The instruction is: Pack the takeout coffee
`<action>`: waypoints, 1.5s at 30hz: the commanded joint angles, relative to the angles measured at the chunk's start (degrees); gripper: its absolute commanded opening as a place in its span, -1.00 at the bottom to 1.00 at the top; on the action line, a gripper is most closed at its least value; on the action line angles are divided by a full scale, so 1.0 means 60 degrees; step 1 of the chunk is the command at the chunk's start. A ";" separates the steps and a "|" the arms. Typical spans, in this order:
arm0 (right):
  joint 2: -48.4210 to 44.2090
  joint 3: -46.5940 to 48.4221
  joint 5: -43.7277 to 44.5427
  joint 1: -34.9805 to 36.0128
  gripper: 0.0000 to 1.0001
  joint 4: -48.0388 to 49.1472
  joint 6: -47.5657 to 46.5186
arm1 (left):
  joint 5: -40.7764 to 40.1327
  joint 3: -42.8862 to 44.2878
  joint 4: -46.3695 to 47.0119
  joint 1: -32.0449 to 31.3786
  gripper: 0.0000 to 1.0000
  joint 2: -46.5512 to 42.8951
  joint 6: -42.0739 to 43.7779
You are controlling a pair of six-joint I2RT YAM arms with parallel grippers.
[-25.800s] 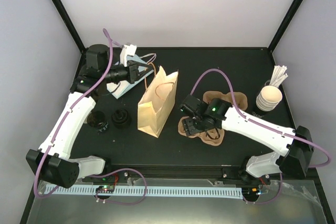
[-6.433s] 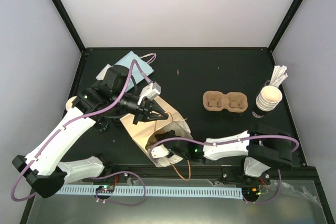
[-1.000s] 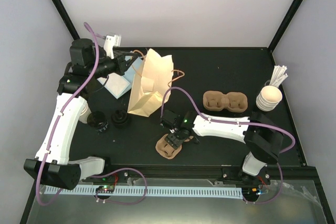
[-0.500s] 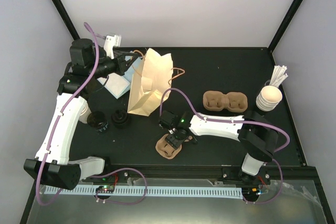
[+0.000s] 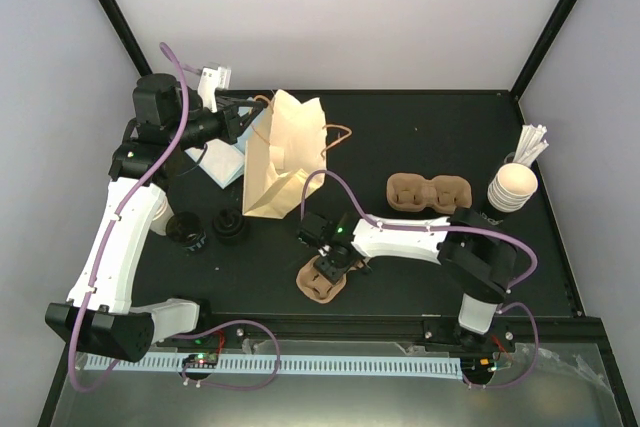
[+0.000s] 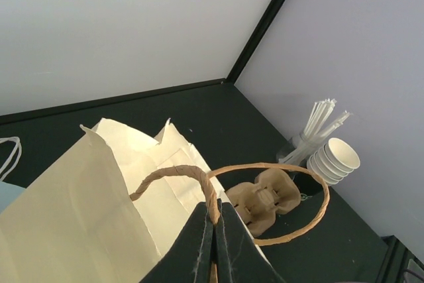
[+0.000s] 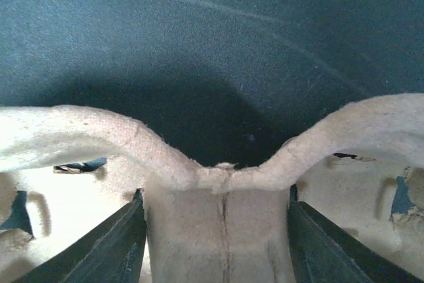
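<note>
The takeout coffee is hidden in every view. A cream paper bag (image 5: 285, 152) stands at the back left, and my left gripper (image 5: 245, 123) is shut on one of its twisted brown handles (image 6: 199, 180), holding it up. The bag's other handle (image 6: 301, 197) loops free. A brown pulp carrier (image 5: 321, 283) lies near the front middle. My right gripper (image 5: 331, 265) is down on it, with one finger against each side of its centre ridge (image 7: 218, 223).
A second pulp carrier (image 5: 428, 192) lies right of centre. A nested stack of cups (image 5: 512, 185) with white sticks (image 5: 531, 142) stands at the far right. Two black lids (image 5: 187, 230) (image 5: 229, 227) sit by the left arm. A light blue bag (image 5: 225, 159) lies left of the paper bag.
My right gripper's jaws have narrowed onto the carrier's centre ridge and the arm has edged left. The left arm holds still with the bag handle.
</note>
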 commanded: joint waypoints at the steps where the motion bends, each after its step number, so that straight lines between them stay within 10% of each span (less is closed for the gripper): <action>1: 0.0113 0.0205 -0.0100 -0.0015 0.18 -0.0016 0.0010 | 0.0274 0.0064 0.0209 0.0071 -0.97 -0.0153 0.0121; 23: -0.2982 0.0082 0.0149 -0.0015 -0.20 -0.0763 -0.0082 | 0.0882 0.0127 0.0109 0.0071 -0.97 0.0078 0.0108; 45: -0.5891 0.3883 -0.0729 -0.0691 -0.30 -0.2499 -0.0924 | 0.1534 0.0196 -0.0211 -0.0585 -0.97 0.0477 0.0397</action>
